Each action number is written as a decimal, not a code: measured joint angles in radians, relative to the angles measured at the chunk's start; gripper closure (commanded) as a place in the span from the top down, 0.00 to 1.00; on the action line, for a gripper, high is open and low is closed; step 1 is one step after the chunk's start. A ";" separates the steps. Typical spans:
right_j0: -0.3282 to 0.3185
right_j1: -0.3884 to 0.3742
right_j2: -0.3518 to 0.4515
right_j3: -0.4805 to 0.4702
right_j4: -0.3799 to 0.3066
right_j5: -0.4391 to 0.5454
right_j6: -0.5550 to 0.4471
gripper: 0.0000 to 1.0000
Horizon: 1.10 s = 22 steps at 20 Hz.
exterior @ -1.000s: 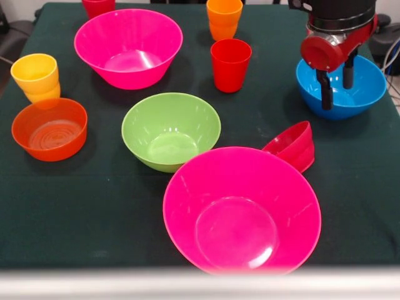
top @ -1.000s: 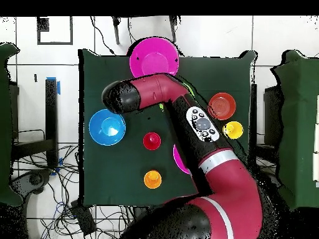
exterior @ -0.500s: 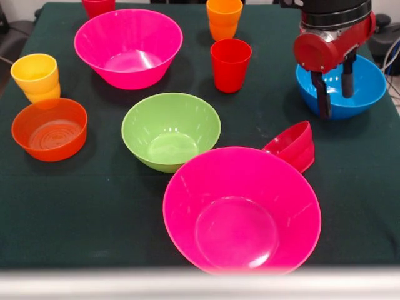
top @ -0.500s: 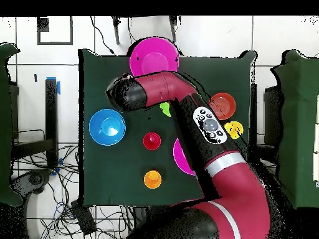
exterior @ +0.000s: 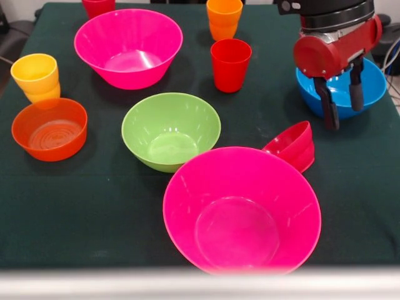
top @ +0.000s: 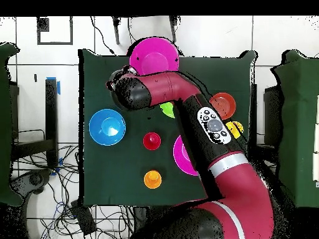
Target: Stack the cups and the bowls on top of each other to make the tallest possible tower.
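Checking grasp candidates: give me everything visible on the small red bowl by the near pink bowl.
The small red bowl is glossy red plastic, by its look, with ridged sides. It is tipped up on its side, its opening facing up and away from the camera, propped against the rim of the big pink bowl at the table's near edge. Its lower side rests on the dark green cloth. Nothing grips it; the fingers hang apart, over by the blue bowl.

A dark green cloth (exterior: 69, 206) covers the counter (top: 99, 180), which stands mid-frame in the overhead view on a pale tiled floor (top: 274, 34). Tangled black cables (top: 68, 215) lie at lower left. Blue tape (top: 59, 86) marks the floor at left, and a black-outlined square (top: 55, 30) sits upper left.
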 measured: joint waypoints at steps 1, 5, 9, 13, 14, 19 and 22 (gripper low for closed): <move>0.000 -0.001 -0.002 0.000 0.003 -0.004 0.000 1.00; 0.007 -0.004 -0.023 -0.009 0.008 -0.004 0.000 1.00; 0.025 -0.004 -0.073 -0.034 0.008 -0.004 0.000 1.00; 0.030 -0.004 -0.105 -0.052 0.008 -0.004 0.000 1.00; 0.031 -0.004 -0.114 -0.057 0.008 -0.004 0.000 1.00; 0.031 -0.002 -0.141 -0.077 0.008 -0.004 0.000 1.00; 0.031 -0.001 -0.152 -0.086 0.013 -0.004 0.000 1.00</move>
